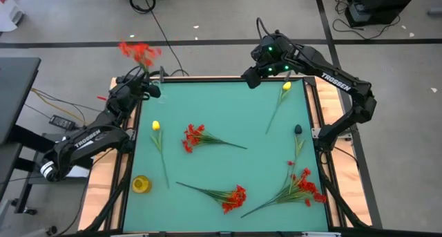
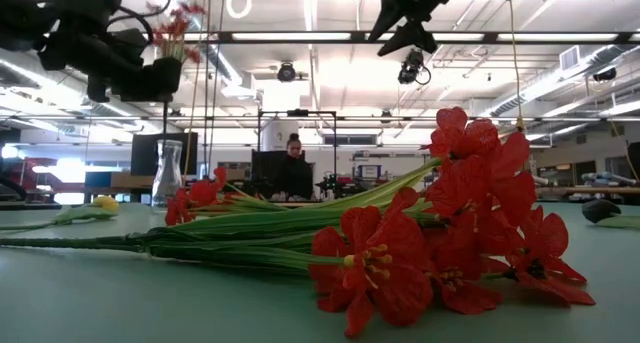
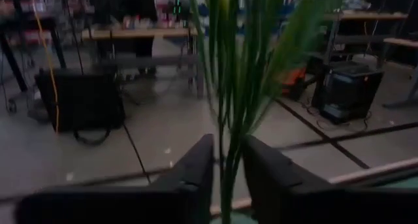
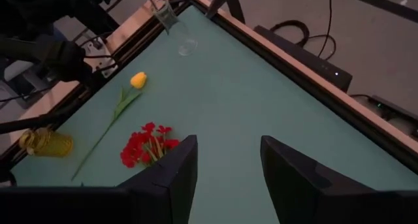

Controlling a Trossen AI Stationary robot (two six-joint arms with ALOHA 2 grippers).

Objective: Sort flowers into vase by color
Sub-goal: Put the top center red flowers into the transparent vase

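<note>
Your left gripper (image 3: 225,168) has its fingers (image 3: 189,175) nearly closed on the thin green stems of a red spray (image 1: 140,52), held high beside the clear glass vase (image 1: 160,75) at the green surface's (image 1: 228,112) far left corner. Both arms read "TROSSEN". Right of the vase, your right gripper's (image 4: 225,162) fingers are partly open, empty, above the far edge; yellow buds (image 1: 156,126) and red sprays (image 1: 233,196) lie on the surface.
</note>
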